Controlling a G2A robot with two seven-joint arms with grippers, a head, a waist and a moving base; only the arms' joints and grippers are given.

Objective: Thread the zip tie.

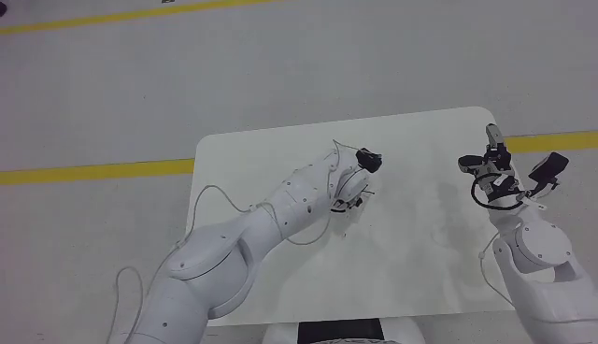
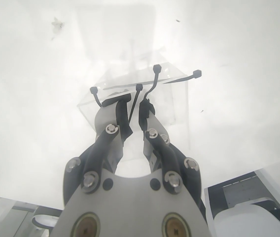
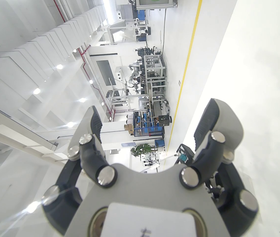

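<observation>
While the left gripper (image 2: 133,101), barely parted, straddles a zip tie (image 2: 137,91), the right gripper (image 3: 153,112) gapes empty at the white table's (image 1: 420,250) right edge.

Matt black plastic zip ties (image 2: 156,76), a glossy, see-through plastic box (image 2: 179,99), a smooth white bench (image 2: 31,87) with a faint sheen, and the left gripper (image 2: 133,103) of dull grey metal plates, shiny metal pins and matt black rubbery pads (image 2: 122,114).
</observation>
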